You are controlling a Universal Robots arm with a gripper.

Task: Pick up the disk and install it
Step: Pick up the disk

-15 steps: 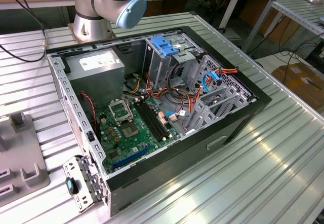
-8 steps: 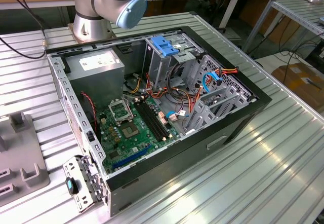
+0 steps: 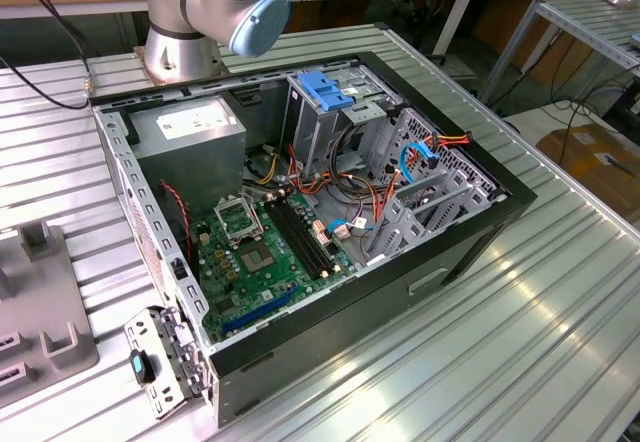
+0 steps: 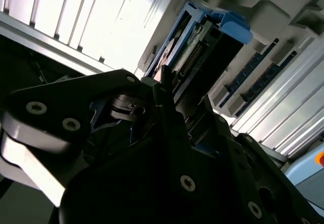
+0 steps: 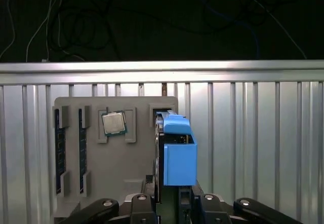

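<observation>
Disk: a flat grey metal hard drive in a bright blue plastic carrier (image 5: 177, 155), on edge at the grey plastic parts tray (image 5: 116, 173), near a square silver processor chip (image 5: 113, 123).
End effector: the black end effector (image 5: 176, 202) sits narrow astride the disk's near end; I cannot tell whether it has clamped.
Handling: probably dense, rigid and sensitive to shock. The blue rails look smooth and may flex or slip.
Hold: best across the two flat faces, squarely, low enough not to tip.
Case: the open black computer case (image 3: 470, 232) lies on the ribbed aluminium surface (image 3: 520, 362).
</observation>
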